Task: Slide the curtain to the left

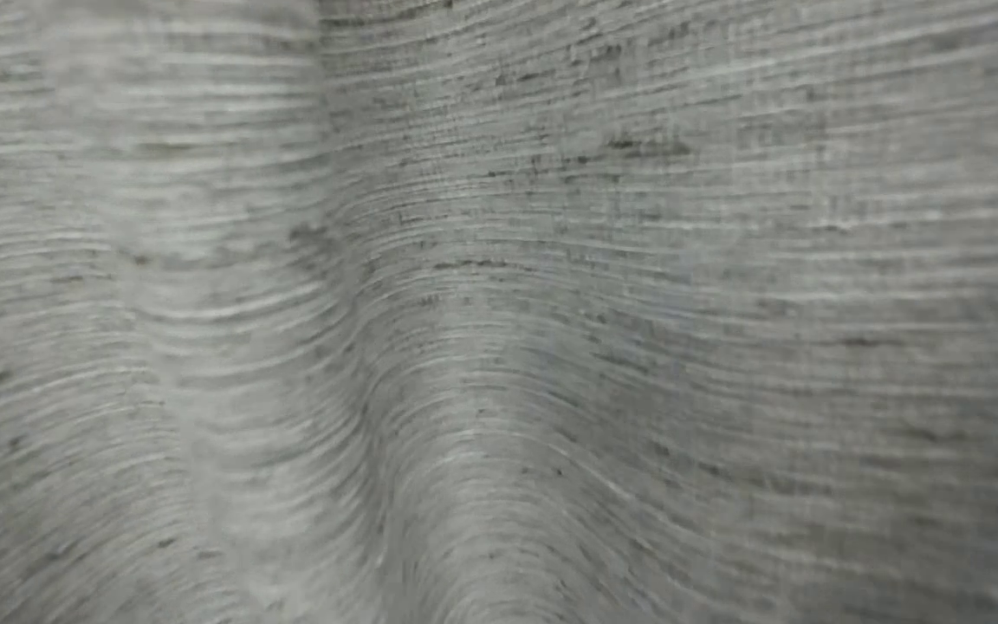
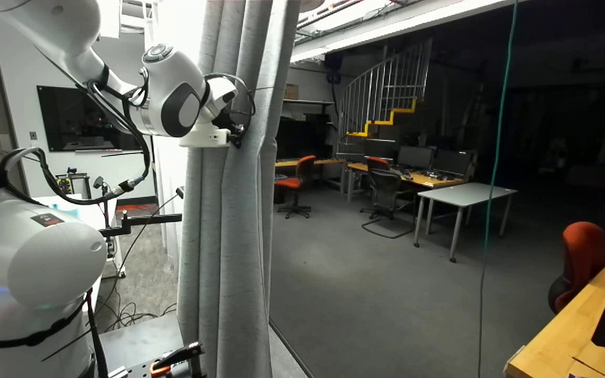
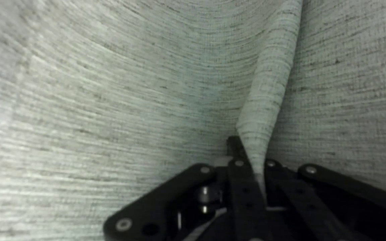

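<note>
In an exterior view, a grey floor (image 2: pixel 344 294) stretches right, carrying a white-topped desk (image 2: pixel 465 195), a black chair (image 2: pixel 385 189) to its left and an orange chair (image 2: pixel 305 168) farther left. Dark cables (image 2: pixel 130 316) lie loose at left. At near right, two more orange chairs (image 2: pixel 586 254) stand beside a wooden desk (image 2: pixel 570 325).

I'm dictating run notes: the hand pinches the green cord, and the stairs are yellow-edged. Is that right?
Not quite: the wrist view shows the hand pinching a fold of the curtain instead. The stairs are yellow-edged, as you said.
</note>
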Robot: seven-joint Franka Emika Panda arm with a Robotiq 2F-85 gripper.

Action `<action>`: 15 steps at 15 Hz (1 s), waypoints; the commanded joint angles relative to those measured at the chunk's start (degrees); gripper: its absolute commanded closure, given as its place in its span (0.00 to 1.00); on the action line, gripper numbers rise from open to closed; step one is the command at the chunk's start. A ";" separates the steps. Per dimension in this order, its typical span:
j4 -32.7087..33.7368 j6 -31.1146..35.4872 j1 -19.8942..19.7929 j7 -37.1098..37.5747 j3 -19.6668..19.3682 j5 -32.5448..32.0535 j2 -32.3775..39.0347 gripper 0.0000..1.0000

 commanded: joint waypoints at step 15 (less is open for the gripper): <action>4.83 1.84 -1.04 -0.07 8.00 -0.64 14.31 0.99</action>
